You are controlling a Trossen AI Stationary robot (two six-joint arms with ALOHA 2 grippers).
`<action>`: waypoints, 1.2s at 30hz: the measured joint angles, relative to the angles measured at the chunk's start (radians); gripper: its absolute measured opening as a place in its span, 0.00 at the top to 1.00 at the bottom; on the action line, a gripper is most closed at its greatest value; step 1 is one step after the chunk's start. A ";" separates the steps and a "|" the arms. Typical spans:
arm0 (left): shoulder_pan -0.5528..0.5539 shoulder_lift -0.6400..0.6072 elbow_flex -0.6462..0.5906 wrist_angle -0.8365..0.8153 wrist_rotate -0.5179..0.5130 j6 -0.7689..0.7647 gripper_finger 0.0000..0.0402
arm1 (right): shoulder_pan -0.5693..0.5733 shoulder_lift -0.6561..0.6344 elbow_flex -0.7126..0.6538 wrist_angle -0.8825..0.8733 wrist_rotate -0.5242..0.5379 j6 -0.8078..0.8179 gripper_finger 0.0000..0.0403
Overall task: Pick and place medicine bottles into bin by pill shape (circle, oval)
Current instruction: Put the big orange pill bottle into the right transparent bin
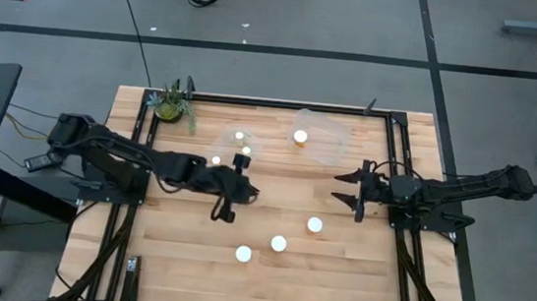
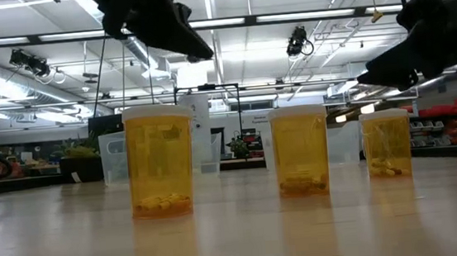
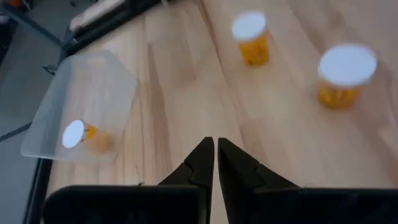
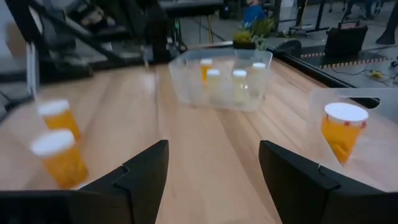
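Three orange-amber medicine bottles with round white caps stand loose on the bare wooden table toward its front: one nearest the right arm, one in the middle and one closest to the front edge. In the low view they read as a row of amber cylinders with pills settled at the bottom, though the pill shapes are too small to tell.

Two clear plastic bins sit near the back edge and are hard to make out from above. The left clear bin holds three bottles as seen from above, while the right wrist view shows four pale caps inside it. The right clear bin holds a single bottle. A green potted plant stands at the back left corner.

The left gripper hangs above open wood between the left bin and the loose bottles, its fingers closed tip to tip on nothing. The right gripper hovers just right of centre, its fingers spread wide and empty, with clear board ahead of it up to the bins.
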State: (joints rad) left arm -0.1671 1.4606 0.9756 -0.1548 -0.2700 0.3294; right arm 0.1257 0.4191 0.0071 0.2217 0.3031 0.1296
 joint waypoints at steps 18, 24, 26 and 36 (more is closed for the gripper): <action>0.011 -0.187 -0.314 0.463 0.092 -0.101 0.90 | 0.000 0.013 0.001 0.079 -0.025 0.175 0.36; 0.011 -0.213 -0.399 0.583 0.092 -0.111 0.90 | 0.002 0.087 0.056 0.072 -0.032 0.174 0.36; 0.011 -0.223 -0.419 0.579 0.092 -0.113 0.90 | 0.002 0.130 0.085 0.065 -0.028 0.174 0.36; 0.011 -0.327 -0.498 0.603 0.091 -0.115 0.90 | 0.002 0.420 0.298 -0.057 -0.039 0.157 0.36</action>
State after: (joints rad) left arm -0.1562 1.1334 0.4774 0.4484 -0.1787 0.2146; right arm 0.1276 0.8386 0.3047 0.1647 0.2639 0.2871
